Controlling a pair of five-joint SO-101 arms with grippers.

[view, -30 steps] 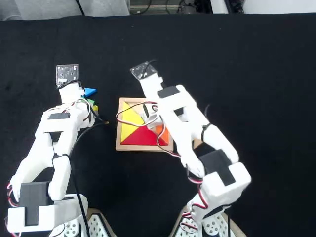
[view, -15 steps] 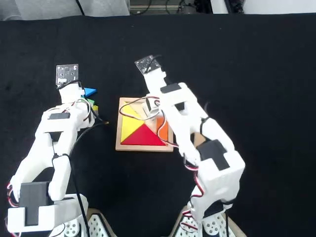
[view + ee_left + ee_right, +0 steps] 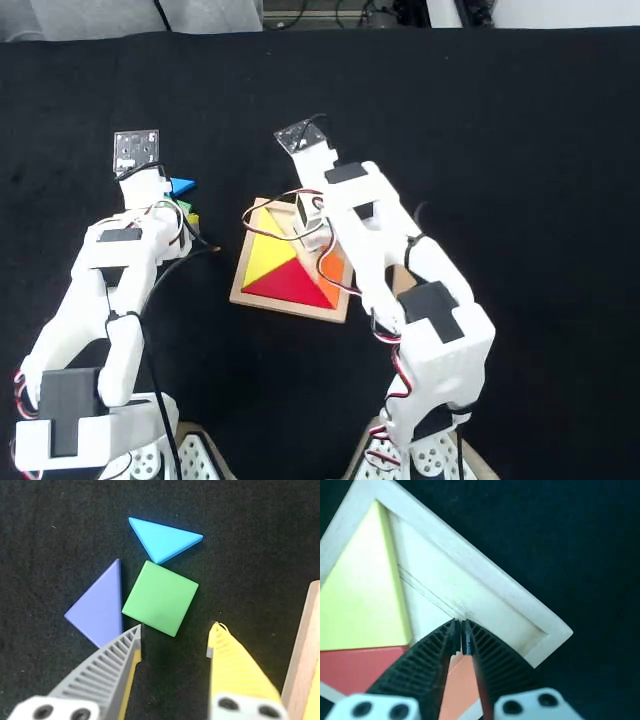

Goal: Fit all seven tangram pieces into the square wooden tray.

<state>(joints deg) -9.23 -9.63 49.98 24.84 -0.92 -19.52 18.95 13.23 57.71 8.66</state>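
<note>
Three pieces (image 3: 360,595) in the tray (image 3: 485,577), four loose pieces (image 3: 160,597) outside; left jaws wide, empty; right jaws pinched shut, empty

The table (image 3: 520,150) in front of me is covered in black cloth. The square wooden tray (image 3: 290,308) lies flat on it near the middle, turned askew to the table's edges. Off to my left of the tray, three loose pieces lie flat on the cloth in a tight cluster: a blue triangle (image 3: 162,539), a green square (image 3: 160,597) and a purple triangle (image 3: 100,611). Each triangle sits just against a corner of the square.
</note>
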